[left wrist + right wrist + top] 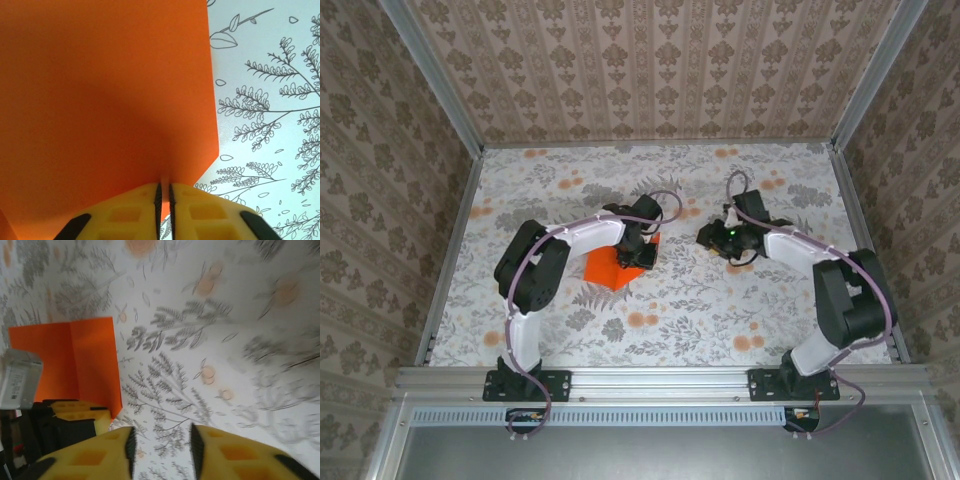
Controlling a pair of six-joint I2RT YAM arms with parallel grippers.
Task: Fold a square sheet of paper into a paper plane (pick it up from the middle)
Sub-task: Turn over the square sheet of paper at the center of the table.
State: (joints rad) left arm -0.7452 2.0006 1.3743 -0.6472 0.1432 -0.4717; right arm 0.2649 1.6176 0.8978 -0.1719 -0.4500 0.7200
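One orange sheet (100, 100) pinched by left gripper (163, 194); right gripper (162, 441) parted; label (19, 381) blurred.

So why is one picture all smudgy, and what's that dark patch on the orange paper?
Right wrist view: the flowery table is smeared, probably camera motion, while the orange paper looks crisper. Left wrist view: leaf drawings are sharp; a soft shadow falls on the paper above the left tool. Top view: even light, no glare.
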